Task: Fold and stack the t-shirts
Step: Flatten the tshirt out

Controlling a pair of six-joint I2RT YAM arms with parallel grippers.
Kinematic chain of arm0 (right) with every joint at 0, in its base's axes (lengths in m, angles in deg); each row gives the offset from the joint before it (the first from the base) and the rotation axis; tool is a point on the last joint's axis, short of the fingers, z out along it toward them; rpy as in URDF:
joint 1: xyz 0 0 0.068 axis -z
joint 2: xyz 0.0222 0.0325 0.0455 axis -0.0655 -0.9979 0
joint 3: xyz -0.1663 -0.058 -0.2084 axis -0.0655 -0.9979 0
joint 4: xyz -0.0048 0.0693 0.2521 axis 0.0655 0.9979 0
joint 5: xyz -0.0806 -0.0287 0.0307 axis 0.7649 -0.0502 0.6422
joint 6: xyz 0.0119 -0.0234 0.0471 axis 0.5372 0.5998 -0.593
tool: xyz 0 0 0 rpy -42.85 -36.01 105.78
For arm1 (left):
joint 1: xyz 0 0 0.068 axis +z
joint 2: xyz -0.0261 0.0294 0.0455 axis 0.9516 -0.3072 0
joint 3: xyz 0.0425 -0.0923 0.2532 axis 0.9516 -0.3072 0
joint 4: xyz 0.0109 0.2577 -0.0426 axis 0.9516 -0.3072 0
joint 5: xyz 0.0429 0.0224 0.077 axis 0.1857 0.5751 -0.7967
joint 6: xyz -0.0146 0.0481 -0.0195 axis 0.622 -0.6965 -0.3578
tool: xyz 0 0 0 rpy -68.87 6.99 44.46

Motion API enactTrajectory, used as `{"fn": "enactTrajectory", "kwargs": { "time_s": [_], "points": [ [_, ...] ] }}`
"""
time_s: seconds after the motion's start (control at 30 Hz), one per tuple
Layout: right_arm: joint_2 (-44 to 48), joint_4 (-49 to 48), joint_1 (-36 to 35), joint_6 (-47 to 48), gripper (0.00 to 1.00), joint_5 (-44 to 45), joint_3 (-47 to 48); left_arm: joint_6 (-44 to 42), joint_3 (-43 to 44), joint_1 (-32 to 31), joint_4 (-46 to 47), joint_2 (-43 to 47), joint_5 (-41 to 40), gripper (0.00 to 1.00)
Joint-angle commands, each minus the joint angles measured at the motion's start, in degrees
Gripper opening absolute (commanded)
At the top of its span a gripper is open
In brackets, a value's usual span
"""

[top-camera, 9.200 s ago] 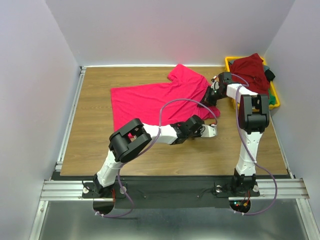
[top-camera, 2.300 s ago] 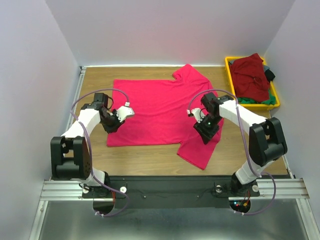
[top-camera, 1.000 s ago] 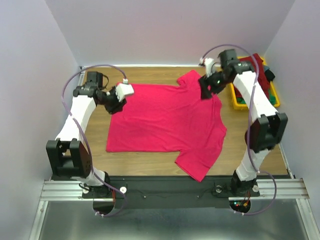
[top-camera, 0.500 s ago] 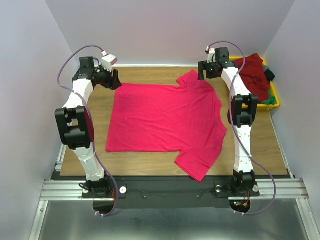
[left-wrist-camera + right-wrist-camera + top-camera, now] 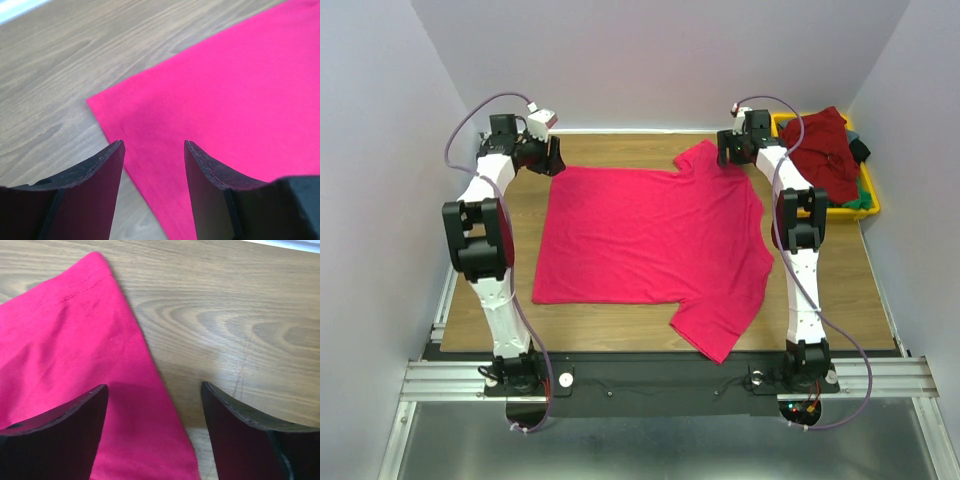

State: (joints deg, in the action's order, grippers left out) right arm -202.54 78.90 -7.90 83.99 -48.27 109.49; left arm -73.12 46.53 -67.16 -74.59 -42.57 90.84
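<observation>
Hovering at the far edge of the crimson t-shirt (image 5: pixel 650 235), which lay flat on the bench (image 5: pixel 840 290), the left end effector (image 5: pixel 152 145) and right end effector (image 5: pixel 155 387) both stood spread, empty. Closing too shallow could catch only 1 layer or miss the hem, skewing the fold.

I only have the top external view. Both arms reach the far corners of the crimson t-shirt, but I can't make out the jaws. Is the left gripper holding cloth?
Observer: No. The left gripper is open; a corner of the bright crimson cloth t-shirt lies flat on the wooden table just ahead of it.
Operator: And the right one?
Observer: The right gripper is open too; the shirt's edge runs between its jaws, ungripped.
Operator: Any detail on that edge?
Observer: It meets a stitched hem at a corner beyond the jaws.
</observation>
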Motion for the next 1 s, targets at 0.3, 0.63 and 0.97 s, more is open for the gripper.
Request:
{"fn": "enactTrajectory", "kwargs": {
  "time_s": [0.3, 0.63, 0.97],
  "points": [
    [1.9, 0.2, 0.36, -0.37, 0.54, -3.7, -6.36, 3.67, 20.72, 0.06, -1.53, -15.27, -10.25, 0.62],
    [1.45, 3.45, 0.45, 0.95, 0.17, -8.01, -7.42, 3.06, 30.67, -0.55, -5.22, -24.24, -9.55, 0.63],
    [4.0, 9.42, 0.45, 5.17, 0.01, -6.87, -12.68, 0.69, 27.24, -1.35, -7.86, -25.12, -11.21, 0.53]
  ]
}}
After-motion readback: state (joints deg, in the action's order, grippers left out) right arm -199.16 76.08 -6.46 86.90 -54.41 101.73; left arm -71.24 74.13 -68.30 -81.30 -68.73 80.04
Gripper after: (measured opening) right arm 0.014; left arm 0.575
